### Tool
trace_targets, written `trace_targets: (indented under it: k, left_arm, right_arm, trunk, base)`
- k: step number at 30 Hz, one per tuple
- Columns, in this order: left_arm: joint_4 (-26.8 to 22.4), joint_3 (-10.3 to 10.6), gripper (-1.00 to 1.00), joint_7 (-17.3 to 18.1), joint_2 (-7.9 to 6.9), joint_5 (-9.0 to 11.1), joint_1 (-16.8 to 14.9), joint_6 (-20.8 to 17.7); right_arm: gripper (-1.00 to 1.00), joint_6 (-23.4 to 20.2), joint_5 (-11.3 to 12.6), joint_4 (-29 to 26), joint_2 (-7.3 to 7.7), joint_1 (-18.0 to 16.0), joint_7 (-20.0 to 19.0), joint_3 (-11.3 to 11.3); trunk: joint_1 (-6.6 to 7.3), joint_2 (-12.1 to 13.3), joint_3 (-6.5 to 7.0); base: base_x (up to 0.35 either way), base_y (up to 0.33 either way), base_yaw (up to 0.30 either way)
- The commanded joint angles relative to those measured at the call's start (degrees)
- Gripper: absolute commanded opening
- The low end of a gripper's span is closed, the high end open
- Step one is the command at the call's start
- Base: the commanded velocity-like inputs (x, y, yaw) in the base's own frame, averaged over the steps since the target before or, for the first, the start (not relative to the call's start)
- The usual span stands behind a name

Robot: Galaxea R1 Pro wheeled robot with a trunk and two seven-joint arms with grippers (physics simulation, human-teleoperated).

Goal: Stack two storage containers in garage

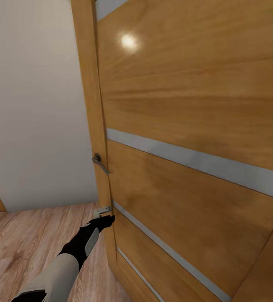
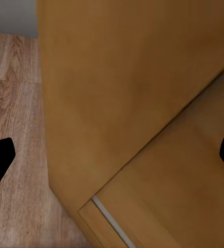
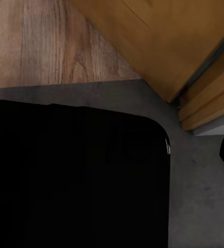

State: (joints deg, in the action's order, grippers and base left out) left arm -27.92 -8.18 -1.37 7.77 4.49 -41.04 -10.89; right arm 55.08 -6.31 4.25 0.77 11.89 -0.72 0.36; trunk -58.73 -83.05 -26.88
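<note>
Reaching low along the wooden door (image 1: 195,126), the left claw (image 1: 105,221) sits spread and empty at its edge, under the lever handle (image 1: 99,161) — pushing off-centre risks jamming it; right claw's state unclear, no containers in sight

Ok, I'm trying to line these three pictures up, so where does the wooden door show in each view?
Head view: the wooden door takes up the centre and right, with its handle at its left edge.
Left wrist view: the door stands straight ahead of the left claw, beside the planks.
Right wrist view: probably its lower corner, meeting the planks and the grey floor.
Shared landmark: the light wood plank floor.
</note>
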Motion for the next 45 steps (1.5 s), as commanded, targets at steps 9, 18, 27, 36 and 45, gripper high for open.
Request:
trace_targets:
  k: [9, 18, 27, 36, 45]
  left_arm:
    - [-0.12, -0.08, 1.00, -0.04, 0.07, 0.60, -0.01, -0.36]
    - [-0.12, -0.08, 1.00, -0.04, 0.06, 0.60, -0.01, -0.29]
    - [-0.13, -0.08, 1.00, -0.04, 0.06, 0.60, -0.01, -0.27]
    - [-0.12, -0.08, 1.00, -0.04, 0.06, 0.55, -0.01, -0.27]
    - [-0.12, -0.08, 1.00, -0.04, 0.06, 0.56, -0.01, -0.27]
  right_arm:
    - [1.00, 0.20, -0.10, 0.06, 0.02, -0.03, -0.07, -0.01]
    - [1.00, 0.20, -0.10, 0.06, 0.02, -0.03, -0.07, -0.01]
    - [1.00, 0.20, -0.10, 0.06, 0.02, -0.03, -0.07, -0.04]
    - [1.00, 0.20, -0.10, 0.06, 0.02, -0.03, -0.11, -0.03]
    - [1.00, 0.20, -0.10, 0.06, 0.02, -0.03, -0.16, 0.06]
  trunk:
    - [0.00, -0.03, -0.05]
    - [0.00, -0.03, -0.05]
    - [0.00, -0.03, -0.05]
    - [0.00, -0.03, -0.05]
    - [0.00, -0.03, -0.05]
  base:
    - [0.000, 0.000, -0.230]
    - [0.000, 0.000, -0.276]
    - [0.000, 0.000, -0.276]
    - [0.000, 0.000, -0.167]
    - [0.000, 0.000, -0.004]
